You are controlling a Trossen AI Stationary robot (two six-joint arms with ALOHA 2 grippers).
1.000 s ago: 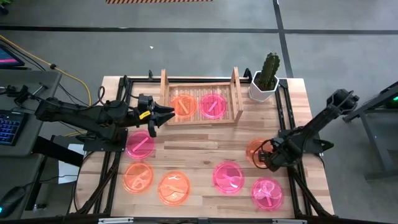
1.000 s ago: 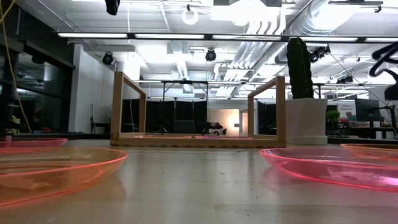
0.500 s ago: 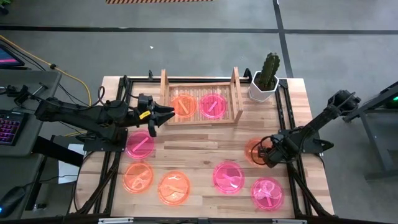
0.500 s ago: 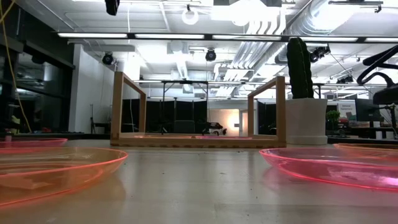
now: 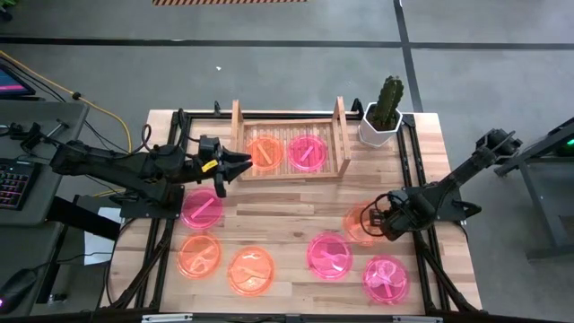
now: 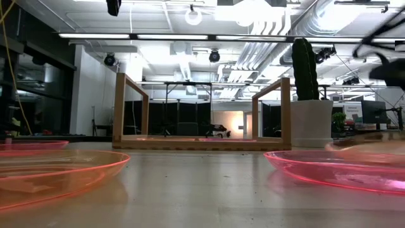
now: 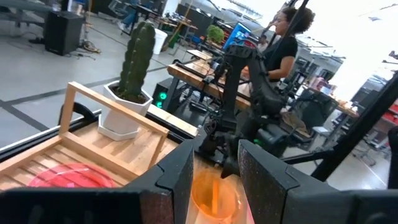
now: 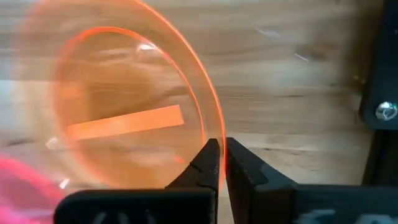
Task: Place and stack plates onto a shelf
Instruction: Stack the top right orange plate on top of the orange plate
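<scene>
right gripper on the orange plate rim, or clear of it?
Touching. In the right wrist view the right gripper has its fingers closed on the rim of the orange plate, no gap showing; the high view agrees.

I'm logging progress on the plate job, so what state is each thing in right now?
Shelf: holds two plates, one orange, one pink, side by side, unstacked.
Right gripper: shut on the rim of an orange plate.
Left gripper: open, empty, beside the shelf's left board.
Five other plates: flat on the table.
Cactus pot: upright.
</scene>
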